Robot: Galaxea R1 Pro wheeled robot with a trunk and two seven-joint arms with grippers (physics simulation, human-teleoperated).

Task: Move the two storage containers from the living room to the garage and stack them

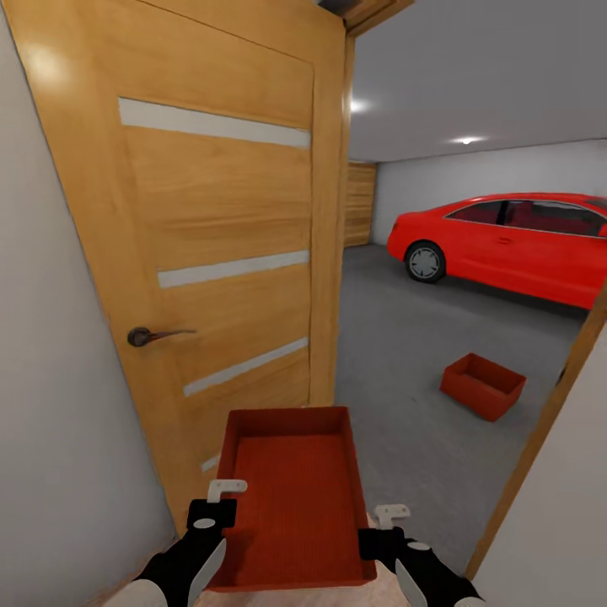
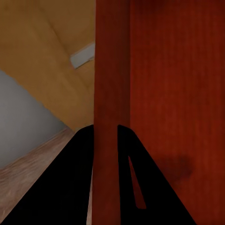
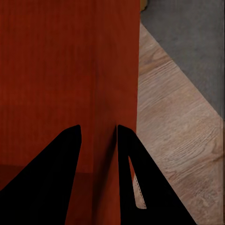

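**Operator:** Report end-effector status and load position.

**Technician:** The left gripper [image 1: 221,512] is clamped on the left side wall of the carried storage container [image 1: 291,493]; the left wrist view shows that wall [image 2: 107,93] running between the two dark fingers [image 2: 70,187]. The right gripper [image 1: 381,529] is clamped on the opposite wall in the same manner. The bin is held roughly level in front of the trunk, open top up, and appears empty.

**Operator:** Position relative to the destination?

**Technician:** At the threshold. The wooden door [image 1: 219,244] with glass slats stands open on the left side, and wood-plank flooring [image 3: 183,140] meets the grey concrete floor [image 1: 405,337] just ahead. The second storage container [image 1: 482,385] already rests on that concrete, well ahead and to the right, with the red car [image 1: 514,244] beyond it.

**Operator:** Step in hand?

**Technician:** Transport of the last bin into the garage (one placed, one in transit). The next move calls for driving through the doorway, keeping the bin clear of the door edge and the right jamb [image 1: 539,430], then aligning it squarely over the floor bin before lowering. That bin sits at an angle to the approach; whether its walls will accept a nested fit is hard to judge at this range.
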